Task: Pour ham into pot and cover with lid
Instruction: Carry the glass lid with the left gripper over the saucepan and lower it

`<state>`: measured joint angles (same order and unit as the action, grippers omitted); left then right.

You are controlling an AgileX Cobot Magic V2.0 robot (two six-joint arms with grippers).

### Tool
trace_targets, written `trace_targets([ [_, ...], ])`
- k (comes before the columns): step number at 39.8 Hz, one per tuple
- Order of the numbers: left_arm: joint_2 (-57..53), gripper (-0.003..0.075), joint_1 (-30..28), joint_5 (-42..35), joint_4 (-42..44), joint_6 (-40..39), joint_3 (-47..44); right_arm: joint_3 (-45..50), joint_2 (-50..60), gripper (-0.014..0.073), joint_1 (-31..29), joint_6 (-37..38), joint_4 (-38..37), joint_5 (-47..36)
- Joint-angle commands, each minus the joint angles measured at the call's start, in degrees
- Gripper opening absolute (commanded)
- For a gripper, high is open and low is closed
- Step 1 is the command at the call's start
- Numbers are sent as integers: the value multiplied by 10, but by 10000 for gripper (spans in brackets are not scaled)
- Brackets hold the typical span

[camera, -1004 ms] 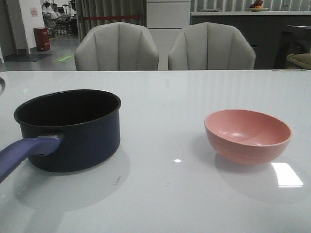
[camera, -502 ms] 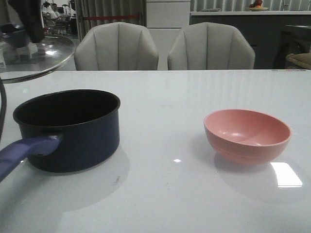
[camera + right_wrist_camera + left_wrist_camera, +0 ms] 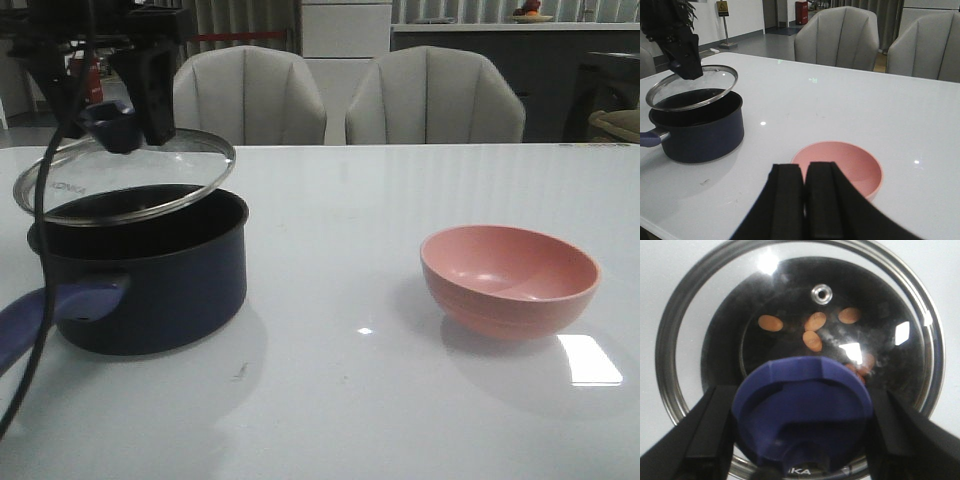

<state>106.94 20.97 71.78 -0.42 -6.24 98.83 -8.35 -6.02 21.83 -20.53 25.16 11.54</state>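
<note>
- Since half a second ago the lid (image 3: 124, 177) has come in from the far-left edge of the front view and now hangs tilted just above the pot (image 3: 140, 268); pot and pink bowl (image 3: 510, 279) have not shifted.
- Counts: one counter (image 3: 340, 400), two chairs behind it (left one (image 3: 248, 98)), one pot, one lid, one bowl, and at least five pieces of ham (image 3: 813, 331), with more partly hidden by the knob.
- The pot is dark navy with a black inside and one purple-blue handle (image 3: 55, 312) pointing toward 7 o'clock; it sits on the left of the counter, well apart from the bowl at its 3 o'clock.
- The lid is clear glass with a metal rim and faint white lettering; its rim dips toward the pot's near side.
- The ham, small orange-pink chunks, lies on the pot's floor, seen through the glass.
- The left end effector (image 3: 118, 105) reaches down from 12 o'clock, clamped on the lid's dark-blue knob (image 3: 802, 412).
- The right end effector (image 3: 804, 200) hovers near the bowl, fingers pressed together, holding nothing.
</note>
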Motion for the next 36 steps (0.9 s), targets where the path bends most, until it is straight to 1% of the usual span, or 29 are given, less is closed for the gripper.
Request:
trace_targets([
  [1, -26, 277, 7, 9, -13, 0, 20, -15, -6, 161, 0, -6, 6, -41],
  [32, 5, 282, 7, 8, -19, 1, 7, -15, -6, 161, 0, -6, 6, -41],
  [36, 6, 310, 7, 1, -19, 1, 7, -15, -6, 161, 0, -6, 6, -41],
])
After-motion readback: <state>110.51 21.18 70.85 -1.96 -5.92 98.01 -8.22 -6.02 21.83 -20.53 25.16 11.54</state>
